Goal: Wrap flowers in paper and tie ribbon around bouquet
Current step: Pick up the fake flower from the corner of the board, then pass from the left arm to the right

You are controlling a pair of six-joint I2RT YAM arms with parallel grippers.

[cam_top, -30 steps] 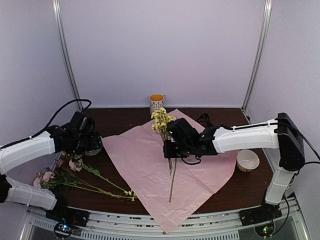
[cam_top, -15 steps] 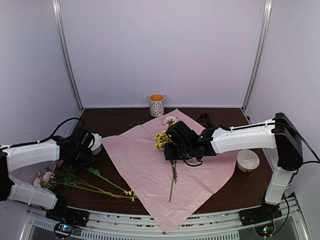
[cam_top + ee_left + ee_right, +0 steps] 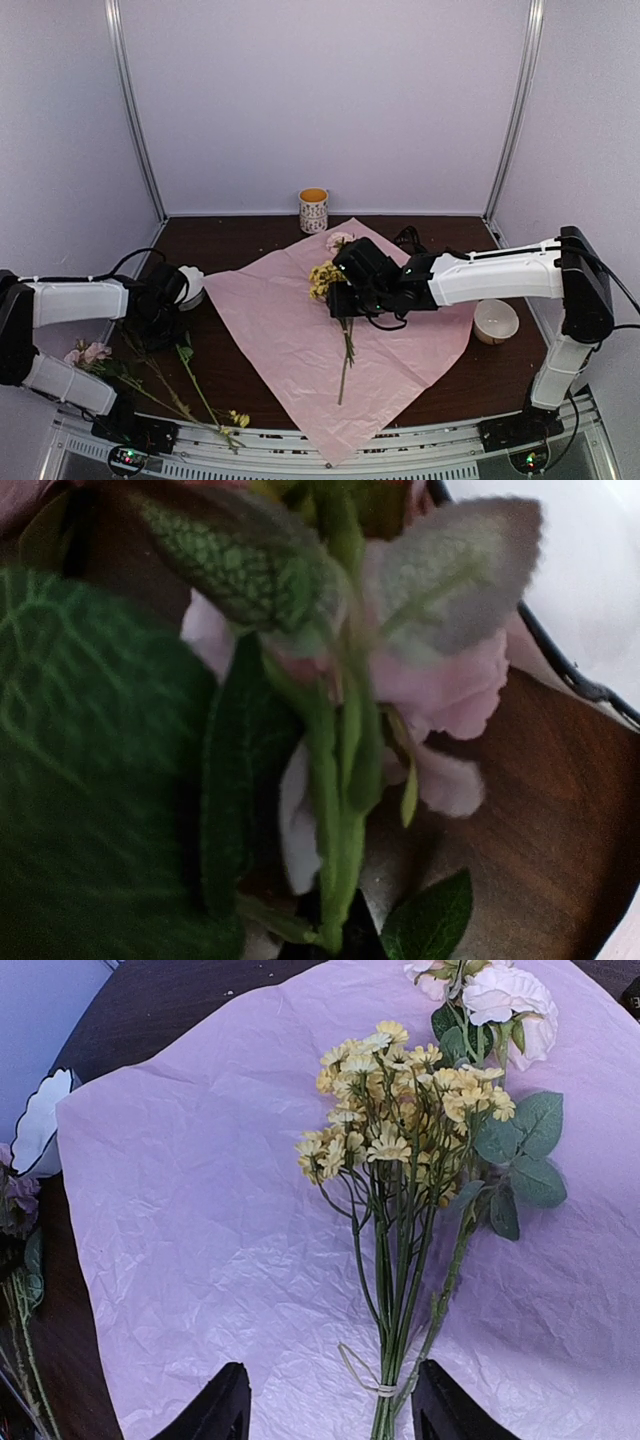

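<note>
Well, left gripper (image 3: 155, 318) clamped on flowers (image 3: 440, 680), right gripper (image 3: 333, 1397) apart astride yellow sprig (image 3: 390, 1110)

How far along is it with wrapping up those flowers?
Early on. Done: the paper lies spread flat, and a small bunch of yellow and pink blooms rests on it, with the right claw open just above. In hand: the left claw is closed on part of the remaining flowers, off the paper at the left. Left: add those, roll the paper up, tie it.
</note>
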